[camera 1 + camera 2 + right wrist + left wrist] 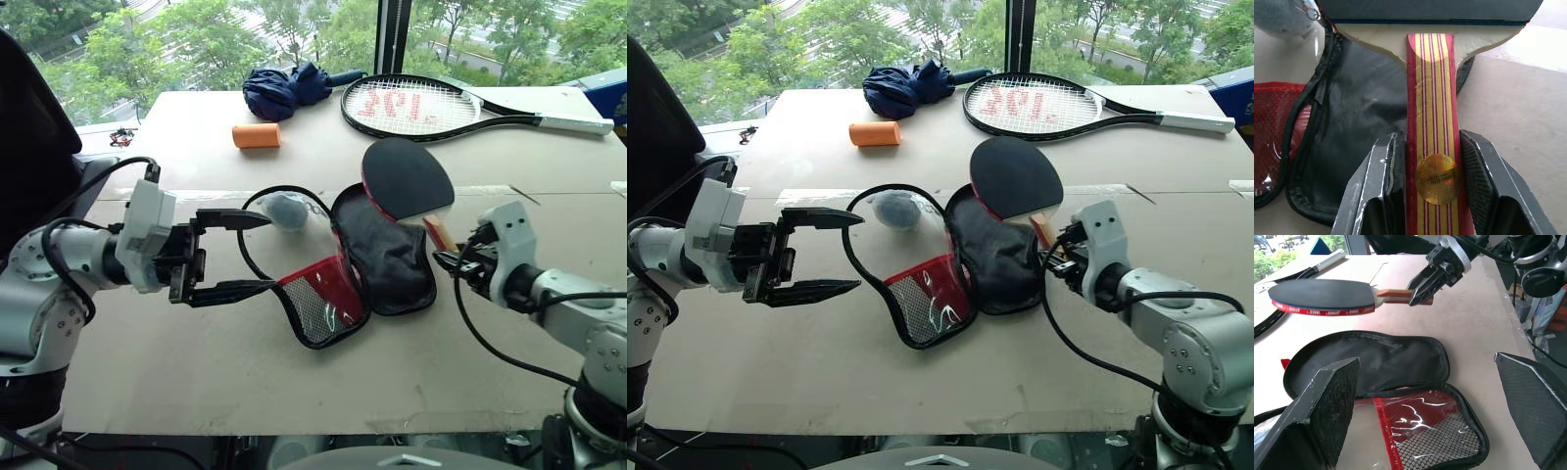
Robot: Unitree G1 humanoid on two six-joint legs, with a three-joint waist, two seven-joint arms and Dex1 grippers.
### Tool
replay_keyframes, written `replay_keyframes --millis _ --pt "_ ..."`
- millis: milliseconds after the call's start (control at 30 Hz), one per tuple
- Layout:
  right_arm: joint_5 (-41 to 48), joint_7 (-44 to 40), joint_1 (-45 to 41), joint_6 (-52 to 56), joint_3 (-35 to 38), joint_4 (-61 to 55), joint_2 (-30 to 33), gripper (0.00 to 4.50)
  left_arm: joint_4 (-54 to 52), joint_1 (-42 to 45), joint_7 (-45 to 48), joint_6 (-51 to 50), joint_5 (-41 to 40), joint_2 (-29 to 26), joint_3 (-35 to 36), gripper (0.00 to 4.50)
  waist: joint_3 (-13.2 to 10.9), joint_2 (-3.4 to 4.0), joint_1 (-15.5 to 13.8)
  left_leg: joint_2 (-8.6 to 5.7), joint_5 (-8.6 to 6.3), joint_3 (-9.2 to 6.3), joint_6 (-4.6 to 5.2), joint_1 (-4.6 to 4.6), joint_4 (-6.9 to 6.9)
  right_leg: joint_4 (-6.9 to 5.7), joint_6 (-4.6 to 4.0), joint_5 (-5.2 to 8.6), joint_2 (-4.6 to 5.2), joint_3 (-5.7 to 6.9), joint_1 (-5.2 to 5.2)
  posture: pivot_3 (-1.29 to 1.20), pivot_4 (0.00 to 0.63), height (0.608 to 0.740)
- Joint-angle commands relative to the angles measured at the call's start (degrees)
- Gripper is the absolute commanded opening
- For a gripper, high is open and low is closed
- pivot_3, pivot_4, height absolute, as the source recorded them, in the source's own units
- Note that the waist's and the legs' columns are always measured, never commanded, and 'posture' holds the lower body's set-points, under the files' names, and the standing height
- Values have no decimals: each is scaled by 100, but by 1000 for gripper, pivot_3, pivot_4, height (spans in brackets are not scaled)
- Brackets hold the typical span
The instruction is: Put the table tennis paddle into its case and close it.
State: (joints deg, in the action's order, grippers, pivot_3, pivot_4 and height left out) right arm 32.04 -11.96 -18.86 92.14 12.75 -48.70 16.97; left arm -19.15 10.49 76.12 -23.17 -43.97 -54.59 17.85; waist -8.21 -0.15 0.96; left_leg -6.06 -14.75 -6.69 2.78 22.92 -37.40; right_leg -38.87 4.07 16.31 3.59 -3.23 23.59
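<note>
Window with trees behind pale table (196, 392); case (377, 257) lies unzipped and spread flat at centre; right claw (1420, 286) clenched on paddle (407, 178) handle, holding bat in air just above case's far half; left claw (235, 255) released, fingers wide, beside mesh flap; step in hand: lowering bat into case; next calls for aligning head with black lining; zipper pull hard to make out.

Left pincer (235, 255) gapes wide, right pincer (453, 259) clamped shut.
</note>
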Motion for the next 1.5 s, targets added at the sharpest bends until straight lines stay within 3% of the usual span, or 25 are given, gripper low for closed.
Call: replay_keyframes --millis 33,467,1300,1500 --pt "-194 322 19 34 -377 -163 -276 983 19 13 64 142 5 -52 206 4500 1 -1 -5 0 0 -1 0 0 0 1 0 0 1 4 0 0 150 723" --pt "-423 563 316 36 -999 -42 -875 983 -9 -77 19 148 -8 -72 269 4500 0 -1 21 0 2 -2 -4 -2 0 -2 -4 -2 2 28 3 0 150 723" --pt "-1175 829 232 -251 -1244 535 -1070 983 -116 -32 -129 49 -56 -76 241 4500 1 -1 23 0 4 -3 -7 -2 0 -3 -9 -5 2 40 3 0 150 723" --pt "-1218 738 190 -402 -1218 511 -1125 3687 -156 -43 -183 12 -69 -76 265 4500 1 -1 24 0 4 -3 -7 -2 0 -3 -9 -6 2 41 3 0 150 723"
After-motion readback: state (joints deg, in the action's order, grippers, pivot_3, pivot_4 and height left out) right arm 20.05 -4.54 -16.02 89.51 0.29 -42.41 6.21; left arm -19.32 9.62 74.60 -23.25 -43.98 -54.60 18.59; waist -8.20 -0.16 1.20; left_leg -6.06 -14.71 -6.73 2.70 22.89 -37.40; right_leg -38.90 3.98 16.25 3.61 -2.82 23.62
